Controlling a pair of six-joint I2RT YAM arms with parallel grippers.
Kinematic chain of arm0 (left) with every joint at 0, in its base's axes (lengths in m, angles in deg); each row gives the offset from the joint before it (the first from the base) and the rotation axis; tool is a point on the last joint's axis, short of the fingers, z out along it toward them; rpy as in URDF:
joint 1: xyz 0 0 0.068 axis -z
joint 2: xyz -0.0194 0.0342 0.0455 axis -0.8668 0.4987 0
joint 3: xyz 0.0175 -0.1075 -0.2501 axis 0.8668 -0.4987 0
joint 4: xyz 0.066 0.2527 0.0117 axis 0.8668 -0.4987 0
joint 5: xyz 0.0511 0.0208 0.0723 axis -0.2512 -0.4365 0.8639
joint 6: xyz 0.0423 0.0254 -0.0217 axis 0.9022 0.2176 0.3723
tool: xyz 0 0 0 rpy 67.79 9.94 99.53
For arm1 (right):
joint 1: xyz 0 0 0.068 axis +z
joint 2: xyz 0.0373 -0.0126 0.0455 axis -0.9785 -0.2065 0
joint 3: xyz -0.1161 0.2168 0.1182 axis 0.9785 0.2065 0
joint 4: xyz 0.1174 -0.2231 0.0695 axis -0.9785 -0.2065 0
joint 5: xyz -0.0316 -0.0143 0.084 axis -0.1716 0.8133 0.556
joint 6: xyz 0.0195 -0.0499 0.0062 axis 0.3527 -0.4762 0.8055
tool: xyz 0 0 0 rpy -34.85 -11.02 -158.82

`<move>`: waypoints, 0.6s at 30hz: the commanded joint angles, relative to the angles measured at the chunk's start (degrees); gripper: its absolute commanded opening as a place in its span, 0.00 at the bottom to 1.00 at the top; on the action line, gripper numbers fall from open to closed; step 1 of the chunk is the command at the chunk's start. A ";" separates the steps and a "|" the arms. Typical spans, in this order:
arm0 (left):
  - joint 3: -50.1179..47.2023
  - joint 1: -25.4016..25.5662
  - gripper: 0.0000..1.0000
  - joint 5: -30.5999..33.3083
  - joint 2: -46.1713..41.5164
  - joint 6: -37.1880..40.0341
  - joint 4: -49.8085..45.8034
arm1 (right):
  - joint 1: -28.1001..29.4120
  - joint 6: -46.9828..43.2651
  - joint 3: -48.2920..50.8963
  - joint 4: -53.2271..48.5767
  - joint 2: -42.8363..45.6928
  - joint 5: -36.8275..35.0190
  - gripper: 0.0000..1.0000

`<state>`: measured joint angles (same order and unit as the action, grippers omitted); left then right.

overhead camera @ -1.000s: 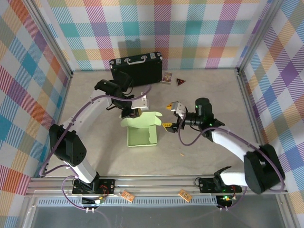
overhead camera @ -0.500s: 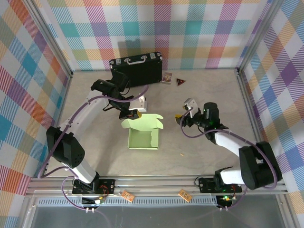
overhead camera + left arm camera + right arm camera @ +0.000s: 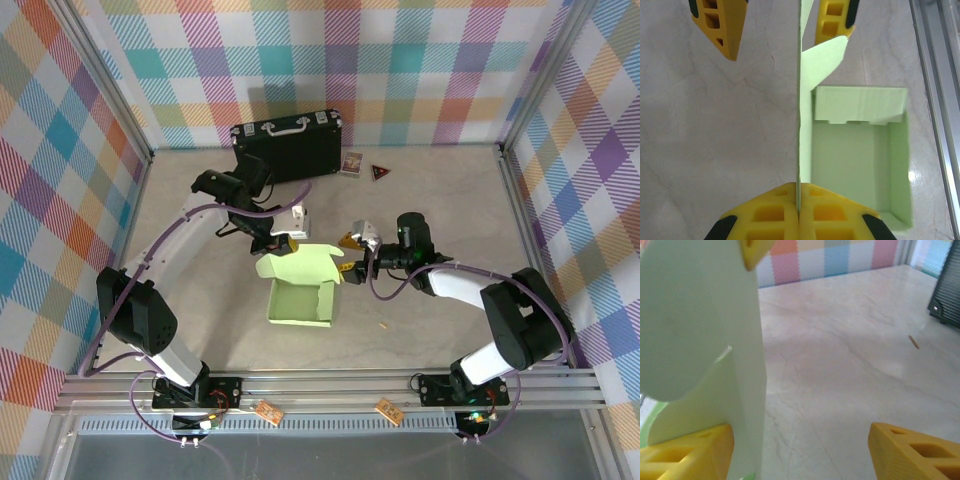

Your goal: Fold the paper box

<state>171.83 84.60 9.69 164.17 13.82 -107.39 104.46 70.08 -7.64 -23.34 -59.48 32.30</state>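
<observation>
On the left, the left arm (image 3: 190,235) arches up from its base at the near edge and bends toward the middle of the table (image 3: 440,310). The left claw (image 3: 283,243) is pinched tight on the top edge of the raised lid of the paper box (image 3: 300,300). In the left wrist view its two yellow fingertips (image 3: 770,217) meet on the thin card, which stands upright and edge-on.

Behind it, against the far wall, a black case (image 3: 288,143) with a metal handle stands on its long side.

The paper box sits near the middle of the table, between the two arms. It is pale green and its shallow tray lies flat and open. The lid rises from the tray's far side, with a rounded flap sticking out at its right end.

Just right of the lid, the right claw (image 3: 348,254) is spread wide. The lid's right end and its flap stand between its fingers, and in the right wrist view the card lies against one finger (image 3: 690,450) while the other is well apart from it.

Farther back, to the right of the case, lie a small card (image 3: 351,163) and a dark triangle (image 3: 380,172).
</observation>
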 commanded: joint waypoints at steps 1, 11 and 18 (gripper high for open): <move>-0.39 -0.03 0.00 -2.72 -1.74 1.05 -0.57 | 1.13 -2.83 -0.11 1.25 -0.61 8.74 0.73; -3.64 -0.04 0.00 -4.43 -4.37 -1.79 3.08 | 5.53 1.00 -2.80 9.07 -7.28 10.39 0.71; -7.87 0.06 0.00 -7.03 -7.40 -5.47 8.57 | 6.74 9.10 -4.29 18.17 -11.94 7.93 0.61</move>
<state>165.06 84.14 10.72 158.69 10.93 -105.93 109.35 74.65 -9.46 -12.50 -69.97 39.82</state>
